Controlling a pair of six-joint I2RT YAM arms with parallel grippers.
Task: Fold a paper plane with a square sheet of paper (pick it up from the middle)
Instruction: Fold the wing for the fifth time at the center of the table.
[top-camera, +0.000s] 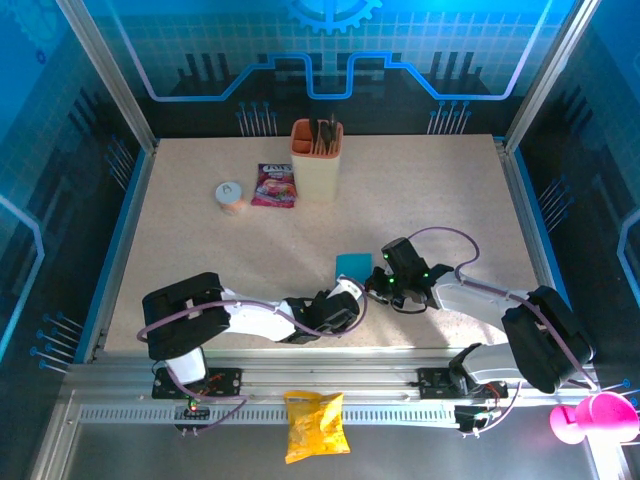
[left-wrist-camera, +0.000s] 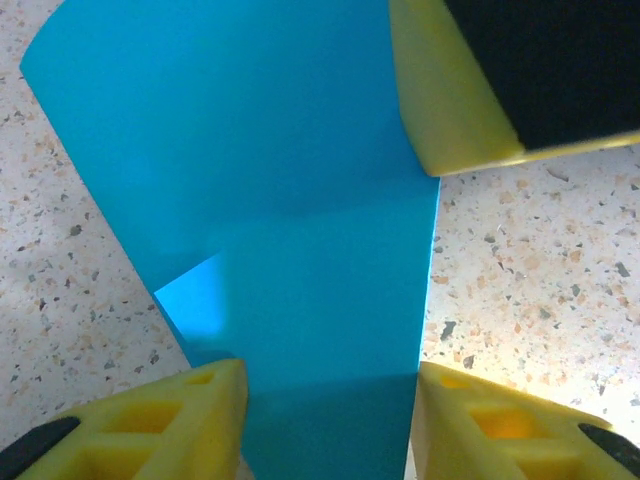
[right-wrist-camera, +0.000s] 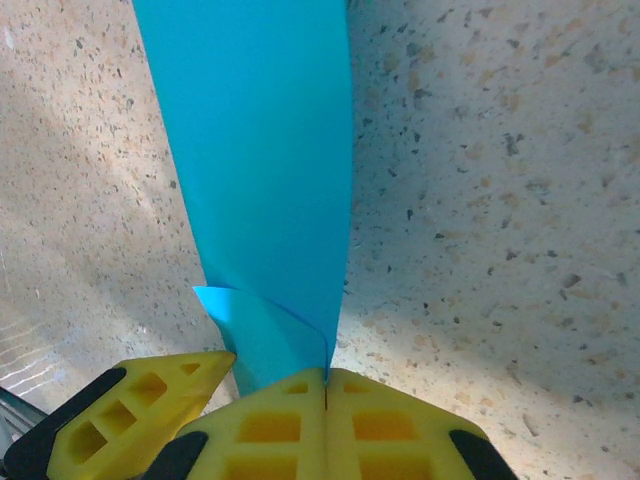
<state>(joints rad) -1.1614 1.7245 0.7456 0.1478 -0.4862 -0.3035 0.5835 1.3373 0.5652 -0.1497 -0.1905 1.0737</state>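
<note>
While right tool (right-wrist-camera: 327, 380) pinches blue sheet (right-wrist-camera: 250, 150), left tool (left-wrist-camera: 328, 385) straddles it; seemingly loose.

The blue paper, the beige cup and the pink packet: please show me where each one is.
blue paper (top-camera: 352, 265), top external view, middle of visible part
beige cup (top-camera: 316, 172), top external view, front wall
pink packet (top-camera: 275, 186), top external view, centre of its face

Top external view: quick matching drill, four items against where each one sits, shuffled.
1 blue paper
2 yellow snack bag
3 beige cup
4 pink-purple packet

A just left of the cup
B off the table, on the metal frame by the arm bases
C pinched in the right pincer
D far side of the table, dark sticks inside

Pairs: 1-C, 2-B, 3-D, 4-A
</note>
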